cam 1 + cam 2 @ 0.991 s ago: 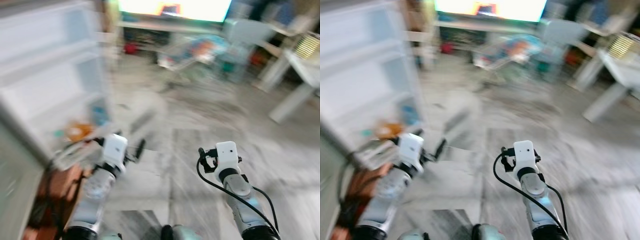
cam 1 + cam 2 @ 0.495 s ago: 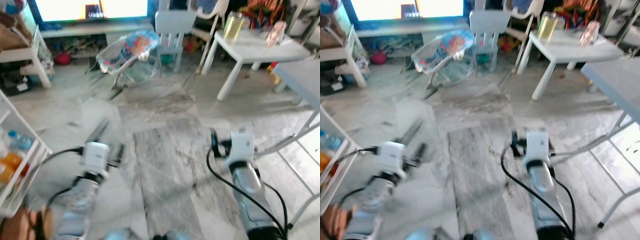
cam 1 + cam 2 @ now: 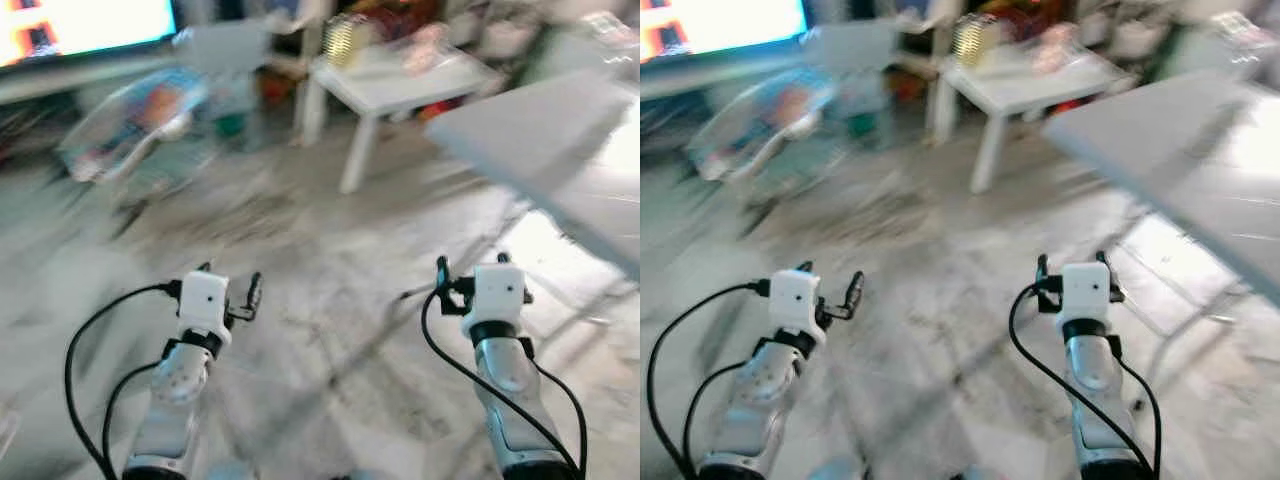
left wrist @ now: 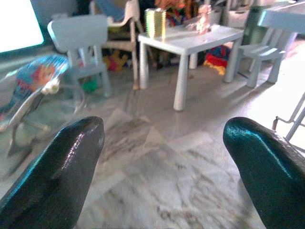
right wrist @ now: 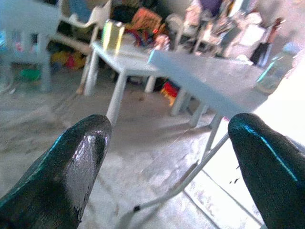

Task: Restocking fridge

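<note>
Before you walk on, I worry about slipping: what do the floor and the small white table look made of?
The floor looks like polished marble or marble-look tile: grey veining, visible joints, a soft sheen. The small white table looks like moulded plastic or painted wood: smooth, uniformly white, thick round legs. Which one, I cannot tell.

Nothing readable here tbh, the screen (image 3: pixel 85 25) glows but it's way too blurry for any words.
</note>
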Controlling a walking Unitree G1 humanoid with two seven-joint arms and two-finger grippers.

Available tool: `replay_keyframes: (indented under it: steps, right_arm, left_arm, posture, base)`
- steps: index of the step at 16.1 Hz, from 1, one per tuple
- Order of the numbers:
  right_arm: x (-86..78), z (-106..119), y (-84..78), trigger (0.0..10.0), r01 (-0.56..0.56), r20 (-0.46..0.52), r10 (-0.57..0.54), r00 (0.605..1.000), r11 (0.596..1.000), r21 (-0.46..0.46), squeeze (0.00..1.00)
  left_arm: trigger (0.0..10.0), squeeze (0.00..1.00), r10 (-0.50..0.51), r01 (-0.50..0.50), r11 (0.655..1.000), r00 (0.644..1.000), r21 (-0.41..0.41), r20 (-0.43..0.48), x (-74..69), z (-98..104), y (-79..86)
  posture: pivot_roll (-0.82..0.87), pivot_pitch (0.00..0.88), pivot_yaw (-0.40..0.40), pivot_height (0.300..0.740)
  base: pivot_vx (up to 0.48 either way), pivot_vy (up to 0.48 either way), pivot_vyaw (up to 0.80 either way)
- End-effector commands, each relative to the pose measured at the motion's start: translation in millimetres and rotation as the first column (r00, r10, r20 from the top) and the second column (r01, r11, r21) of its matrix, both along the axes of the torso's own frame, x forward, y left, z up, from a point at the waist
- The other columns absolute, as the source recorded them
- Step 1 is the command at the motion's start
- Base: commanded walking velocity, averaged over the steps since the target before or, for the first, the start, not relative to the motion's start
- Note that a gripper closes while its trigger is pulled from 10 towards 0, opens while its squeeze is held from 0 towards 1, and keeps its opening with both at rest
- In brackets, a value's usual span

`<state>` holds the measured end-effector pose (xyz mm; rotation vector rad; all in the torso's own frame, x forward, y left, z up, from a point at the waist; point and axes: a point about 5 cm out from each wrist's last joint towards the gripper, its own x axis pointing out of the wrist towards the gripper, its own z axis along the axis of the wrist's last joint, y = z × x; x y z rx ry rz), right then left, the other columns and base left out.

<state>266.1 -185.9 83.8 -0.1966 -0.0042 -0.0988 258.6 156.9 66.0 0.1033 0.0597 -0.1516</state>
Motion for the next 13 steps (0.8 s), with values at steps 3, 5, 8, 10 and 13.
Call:
replay_keyframes:
  steps: [3, 5, 8, 10, 13]
  right_arm:
    - [0.9, 0.3, 9.2, 10.0, -0.017, 0.007, 0.017, 1.0, 1.0, 0.017, 0.0]
    - [2.6, 2.0, 9.1, 10.0, -0.009, 0.016, 0.008, 1.0, 0.999, 0.038, 0.0]
    - [3.3, 2.4, 9.6, 10.0, -0.009, 0.017, 0.008, 1.0, 0.999, 0.036, 0.0]
    - [2.6, 6.7, 8.3, 10.0, -0.004, 0.044, 0.002, 0.999, 0.999, 0.045, 0.0]
    - [6.3, 25.4, 7.0, 10.0, -0.003, 0.122, -0.01, 0.993, 0.995, 0.102, 0.0]
  left_arm:
    - [10.0, 0.0, 0.023, -0.023, 1.0, 1.0, 0.001, -0.006, 3.9, 0.2, 5.7]
    - [10.0, 0.0, 0.017, -0.017, 1.0, 1.0, -0.001, -0.004, 4.0, 0.7, 4.0]
    - [10.0, 0.0, 0.017, -0.017, 1.0, 1.0, -0.002, -0.001, 4.5, 1.0, 4.6]
    - [10.0, 0.0, 0.04, -0.04, 0.999, 0.999, -0.009, 0.025, 7.1, 5.8, 7.2]
    - [10.0, 0.0, 0.089, -0.088, 0.996, 0.995, -0.026, 0.041, 10.2, 9.6, 10.0]
  posture:
    - [0.09, 0.032, -0.065, 0.74]
    - [0.09, 0.03, -0.064, 0.74]
    - [0.1, 0.025, -0.063, 0.74]
    - [0.09, 0.02, -0.059, 0.74]
    - [0.07, 0.017, -0.05, 0.74]
  base:
    - [0.395, 0.0, -0.8]
    - [0.405, 0.0, -0.8]
    - [0.407, 0.0, -0.8]
    - [0.407, 0.0, -0.8]
    - [0.405, 0.0, -0.8]
